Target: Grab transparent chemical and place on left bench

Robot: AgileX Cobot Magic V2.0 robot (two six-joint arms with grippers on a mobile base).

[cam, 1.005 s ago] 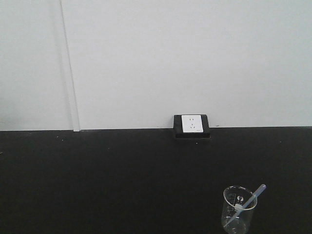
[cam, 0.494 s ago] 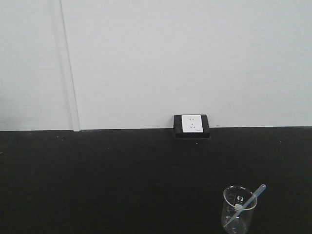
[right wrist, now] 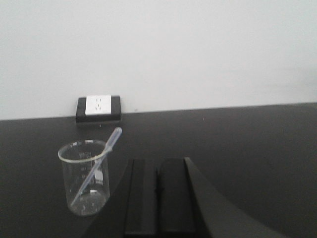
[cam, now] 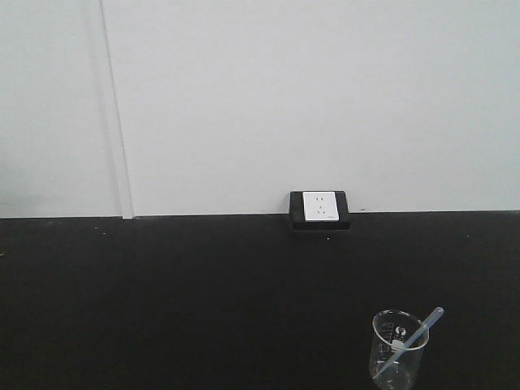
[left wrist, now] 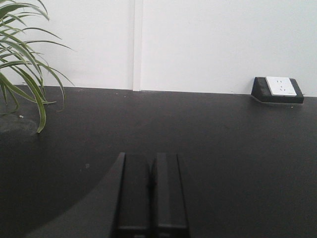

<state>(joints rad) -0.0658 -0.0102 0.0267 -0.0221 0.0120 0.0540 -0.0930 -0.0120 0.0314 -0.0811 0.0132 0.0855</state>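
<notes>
On the black worktop (cam: pixel 203 301), toward its front right in the front view, a clear glass beaker (cam: pixel 386 351) stands upright with the transparent chemical (cam: pixel 414 333) inside it. This slim, whitish dropper leans against the rim, its upper end sticking out above the glass toward the right. In the right wrist view, the dropper (right wrist: pixel 99 163) and the beaker (right wrist: pixel 81 186) sit just left of the right hand (right wrist: pixel 157 163) without touching it. That hand is clenched, its two dark fingers pressed together around nothing. The left hand (left wrist: pixel 150 158) is likewise clenched and empty, above bare worktop. A potted plant (left wrist: pixel 11 44) shows at the left edge of its view. A white wall socket (cam: pixel 320 206) sits where the worktop meets the white wall (cam: pixel 284 97).
</notes>
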